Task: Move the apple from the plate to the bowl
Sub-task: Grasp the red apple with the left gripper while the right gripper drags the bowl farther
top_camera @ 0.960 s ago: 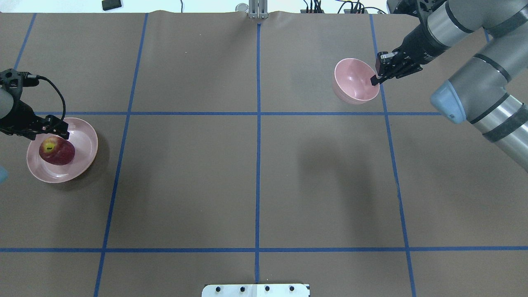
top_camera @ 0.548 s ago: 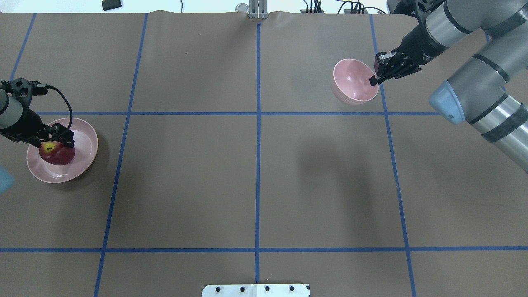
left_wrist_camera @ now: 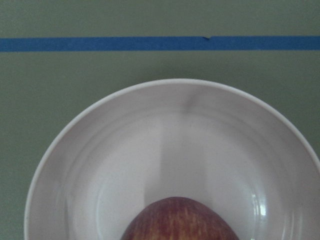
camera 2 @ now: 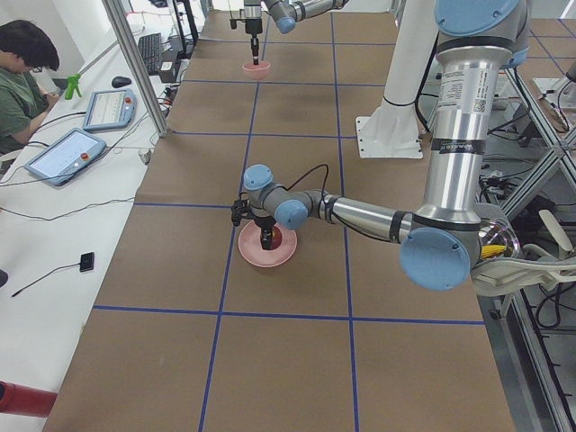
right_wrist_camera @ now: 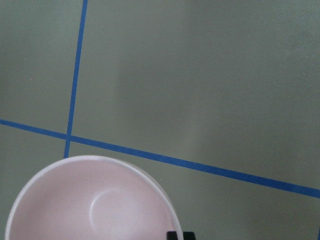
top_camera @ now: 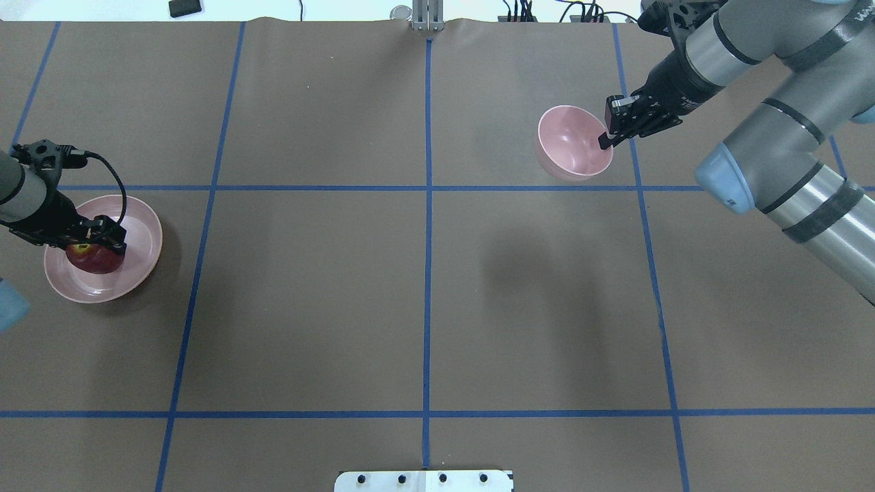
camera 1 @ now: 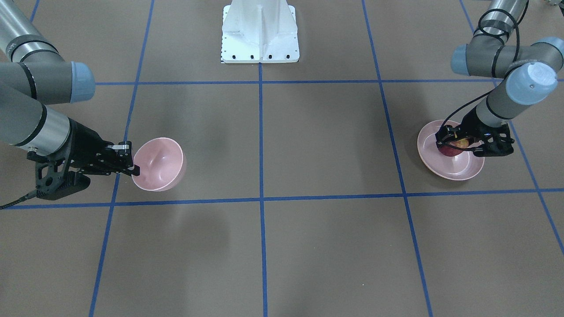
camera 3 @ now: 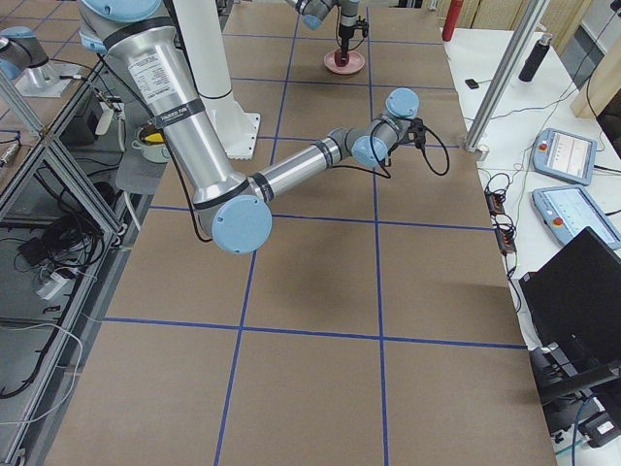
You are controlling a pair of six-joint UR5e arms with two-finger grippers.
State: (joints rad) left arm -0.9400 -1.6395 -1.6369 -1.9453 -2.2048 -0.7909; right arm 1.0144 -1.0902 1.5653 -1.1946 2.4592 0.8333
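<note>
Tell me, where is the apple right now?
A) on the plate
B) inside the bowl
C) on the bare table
A: the apple sits on the plate, and the bowl across the table has nothing in it.

Apple (top_camera: 97, 262) half-hidden (under left claw (top_camera: 92, 240))

Pink plate (top_camera: 141, 231) on brown table (top_camera: 307, 307)

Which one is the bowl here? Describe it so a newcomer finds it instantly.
On the taped brown table, look to the robot's right half. The bowl, gripped at its rim by the right gripper, is small, deep and empty, unlike the wide shallow plate under the apple on the left.
</note>
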